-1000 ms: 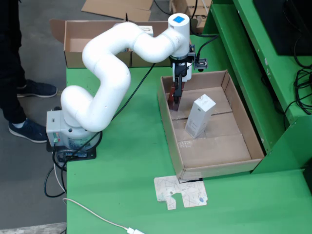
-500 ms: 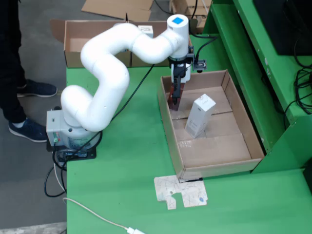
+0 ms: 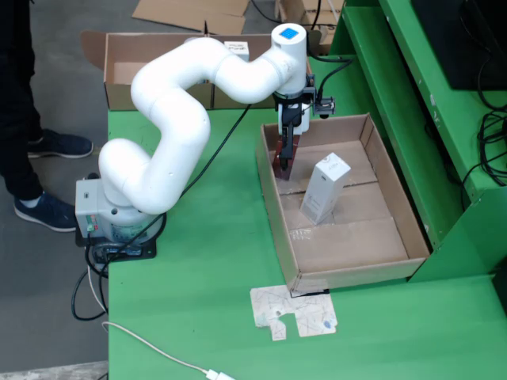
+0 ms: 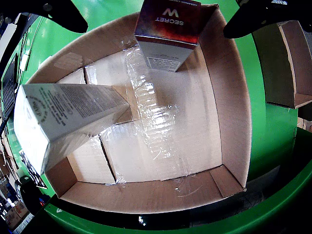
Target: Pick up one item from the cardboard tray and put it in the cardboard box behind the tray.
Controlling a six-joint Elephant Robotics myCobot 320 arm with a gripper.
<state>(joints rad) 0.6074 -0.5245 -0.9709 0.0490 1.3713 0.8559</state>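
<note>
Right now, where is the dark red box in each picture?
Fixed view: the dark red box stands in the tray's far left corner, under the gripper.
Gripper view: it sits at the top middle, between the two dark fingers.
Shared landmark: the white box, right of the red one in the fixed view, lower left in the gripper view.

Glossy white jointed arm [image 3: 170, 111], blue-topped wrist cap [image 3: 288, 33].
</note>
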